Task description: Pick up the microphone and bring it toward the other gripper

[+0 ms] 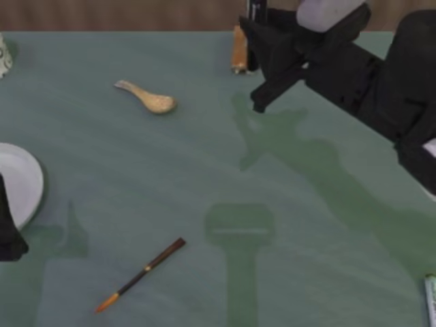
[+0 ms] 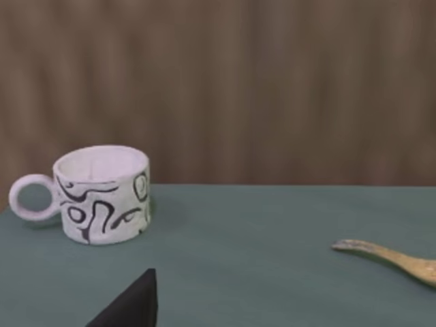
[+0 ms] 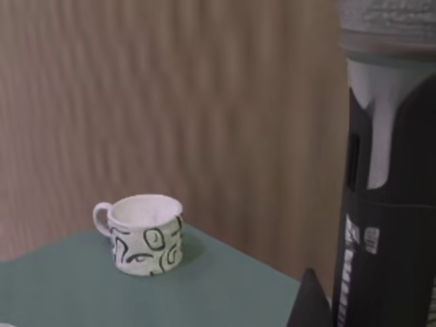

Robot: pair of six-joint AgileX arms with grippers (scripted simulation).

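Microphone (image 3: 385, 177): seen close in the right wrist view, dark handle upright beneath a grey mesh head, gripped by the right hand (image 1: 272, 71), which is raised over the far side of the bench (image 1: 225, 177); from above, only the handle shows near the top edge. Left hand (image 1: 8, 235): at the bench's left edge beside a white plate (image 1: 19, 182); whether it is open cannot be told. Risks: the handle could slip during the carry across if the grip is shallow, or the swing could clip the orange object (image 1: 238, 49) just beside the hand.
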